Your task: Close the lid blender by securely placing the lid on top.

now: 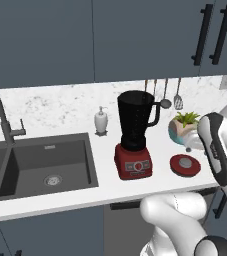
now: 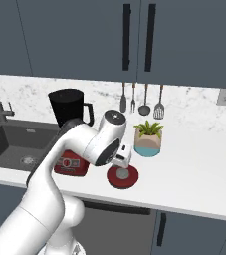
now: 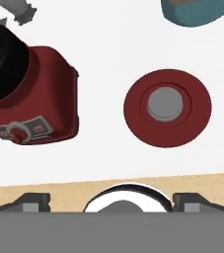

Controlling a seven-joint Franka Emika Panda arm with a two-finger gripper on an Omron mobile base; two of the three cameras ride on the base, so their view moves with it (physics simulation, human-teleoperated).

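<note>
Gripper (image 3: 111,200) hung above the counter (image 1: 105,175), looking straight down, with its two dark fingertips (image 3: 32,200) set wide apart at the bottom of the hand view and nothing between them; it was released. In the right base view the hand (image 2: 122,155) sat just above the lid (image 2: 123,177), partly covering it.

On the hand view's clock face, the lid (image 3: 168,107) lay at about two o'clock from the picture's centre, flat on the white counter (image 3: 103,44), its grey cap facing up in the middle of the red disc. The blender (image 3: 29,94) stood at about nine to ten o'clock, apart from the lid, its red base with the button panel toward the lower left and the black jar's open mouth above it.

In the left base view the lid (image 1: 185,165) rested at three o'clock of the blender (image 1: 134,135), near its base but not touching. The jar's rim was uncovered, its handle turned toward a potted plant (image 1: 185,125) at the backsplash. A sink (image 1: 35,170) lay at the blender's nine o'clock, and a white soap dispenser (image 1: 101,121) stood behind, at about ten o'clock.
</note>
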